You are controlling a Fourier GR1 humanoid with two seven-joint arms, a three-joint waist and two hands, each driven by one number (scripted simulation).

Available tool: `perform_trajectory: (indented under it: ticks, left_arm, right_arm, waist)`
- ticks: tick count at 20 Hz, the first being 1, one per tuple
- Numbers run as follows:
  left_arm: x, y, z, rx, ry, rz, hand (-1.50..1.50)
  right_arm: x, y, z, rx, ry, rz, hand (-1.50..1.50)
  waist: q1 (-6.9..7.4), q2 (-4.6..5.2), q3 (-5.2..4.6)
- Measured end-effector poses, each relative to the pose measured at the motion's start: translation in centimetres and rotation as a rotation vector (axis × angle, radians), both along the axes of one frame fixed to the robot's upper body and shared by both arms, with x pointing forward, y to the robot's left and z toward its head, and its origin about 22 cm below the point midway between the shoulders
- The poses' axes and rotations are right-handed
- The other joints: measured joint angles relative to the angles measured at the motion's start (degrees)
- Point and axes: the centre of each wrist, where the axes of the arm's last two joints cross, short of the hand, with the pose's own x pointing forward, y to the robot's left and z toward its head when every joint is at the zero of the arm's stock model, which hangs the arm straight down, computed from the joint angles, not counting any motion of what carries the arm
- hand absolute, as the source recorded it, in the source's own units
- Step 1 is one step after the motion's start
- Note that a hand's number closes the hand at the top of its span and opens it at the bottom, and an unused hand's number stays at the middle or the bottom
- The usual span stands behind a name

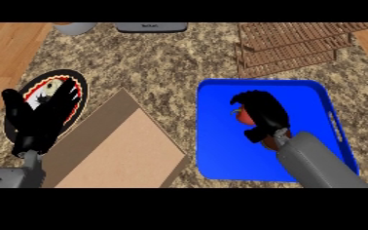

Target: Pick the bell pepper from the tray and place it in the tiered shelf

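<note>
One red bell pepper [244,116] on the blue tray [215,146], within the right hand's [262,109] curled fingers.

You have a red bell pepper [244,116] sitting inside the blue tray [215,151], mostly hidden under your right hand [260,111], whose fingers are curled round it. Only a red patch shows at the hand's left side, with a sliver of something brown by the wrist. The tray is a rounded rectangle with a raised rim and lies flat on the bench beneath that hand. The tiered shelf [291,46] is brown and slatted, with stepped levels; it stands beyond the hand, well apart from it, just past the tray's far edge.
</note>
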Motion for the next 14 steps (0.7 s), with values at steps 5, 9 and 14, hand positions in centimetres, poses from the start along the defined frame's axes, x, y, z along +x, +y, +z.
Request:
perform_trajectory:
  ticks: [5,9,14]
  left_arm:
    - [-0.3,0.2,-0.2,0.009,0.0,0.0,0.0]
    - [-0.5,0.3,-0.3,0.016,0.012,0.019,0.0]
    - [-1.0,0.7,-0.4,0.021,0.016,0.045,0.0]
  right_arm:
    - [0.3,0.7,-0.5,0.019,0.023,0.077,1.5]
    - [-0.1,1.1,-1.2,0.066,0.001,0.129,1.5]
    - [-1.1,0.5,-0.9,0.136,-0.001,0.174,1.5]
  waist:
    - [-0.36,-0.35,-0.07]
    - [-0.76,-0.35,-0.05]
    - [-1.63,-0.33,0.09]
